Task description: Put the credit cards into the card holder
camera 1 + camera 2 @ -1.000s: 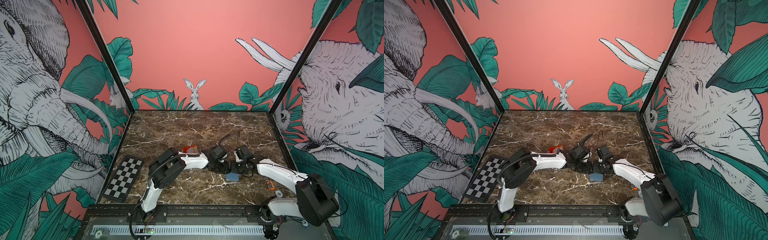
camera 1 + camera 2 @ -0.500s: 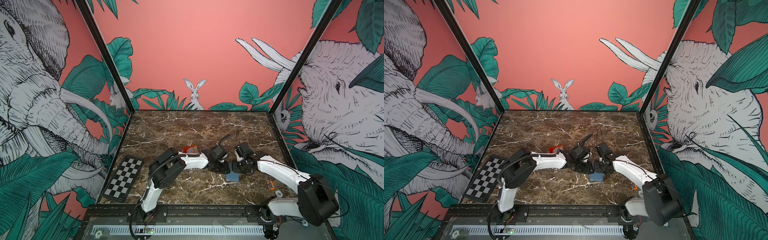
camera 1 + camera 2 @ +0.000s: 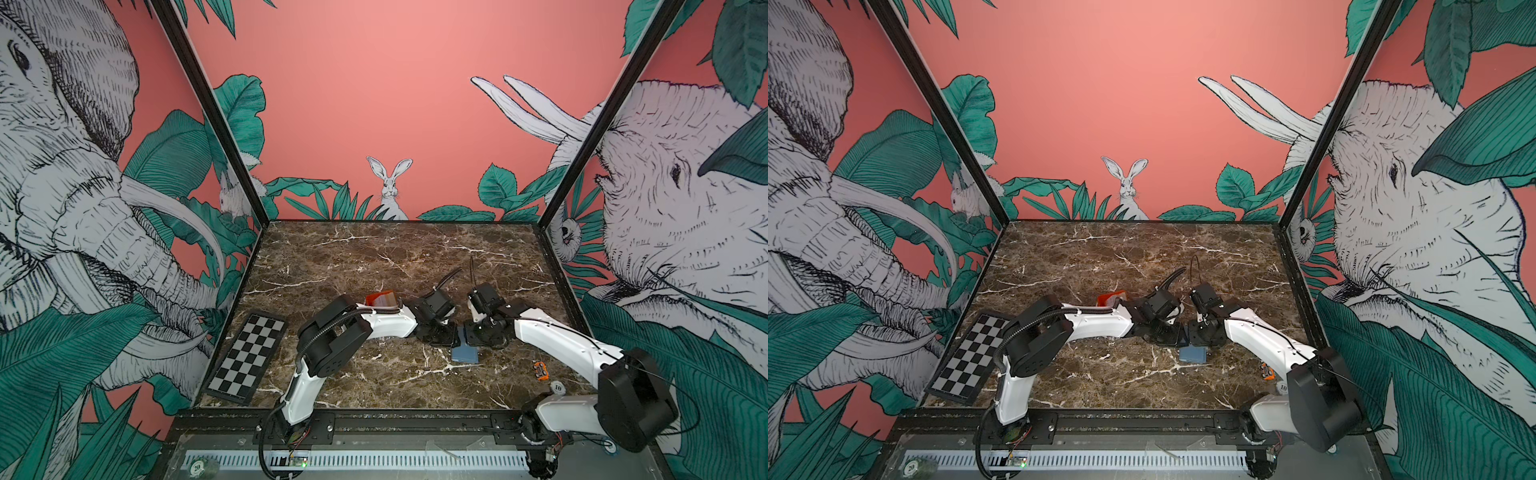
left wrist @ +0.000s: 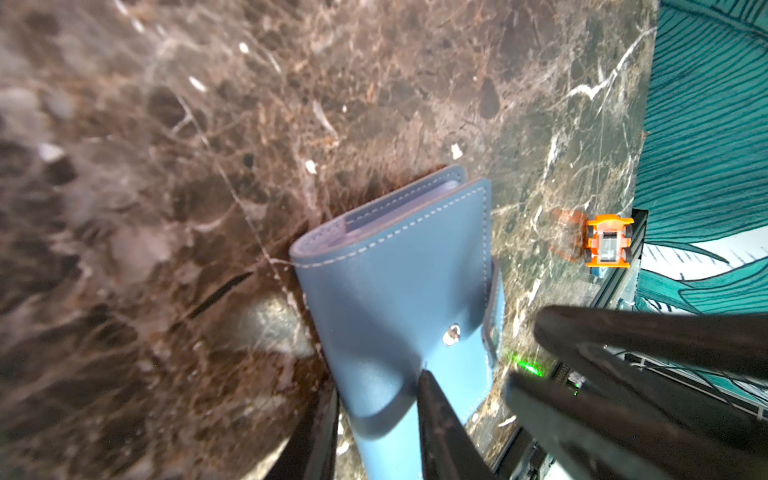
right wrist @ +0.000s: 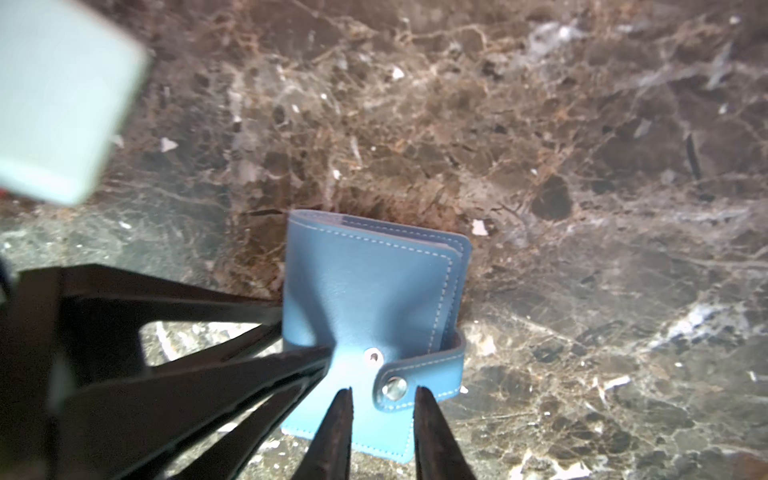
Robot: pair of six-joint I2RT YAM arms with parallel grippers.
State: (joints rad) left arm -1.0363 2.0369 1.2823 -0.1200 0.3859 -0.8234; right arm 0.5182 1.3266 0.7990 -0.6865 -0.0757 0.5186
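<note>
— Slate-blue and leather-look, that small folded card holder [image 3: 464, 354] is held just above the brown marble table [image 3: 374, 257], in its front half, about mid-width. What worries you?

— The flap. The left gripper [image 4: 374, 384] is part-closed and pinches the holder's end. The right gripper [image 5: 382, 390] has its jaws a little apart astride the unsnapped tab, clamping nothing. If it pulls on the tab alone, I'd expect the cover to spring back shut, or the whole holder to slide out of that left pinch.

— And the cards?

— Farther back. What look like the thin credit cards [image 3: 390, 300] sit in a small orange plastic tray [image 3: 372, 297] behind the left arm. Over that carry, a slick card could skew in the jaws and miss its slot.

— Counts?

— Front to back: one white round token [image 3: 557, 388], one small orange toy car [image 3: 540, 370], one card holder, one black-and-white checkerboard panel [image 3: 249, 357], two grippers, one tray. The cards are too small to count.
</note>
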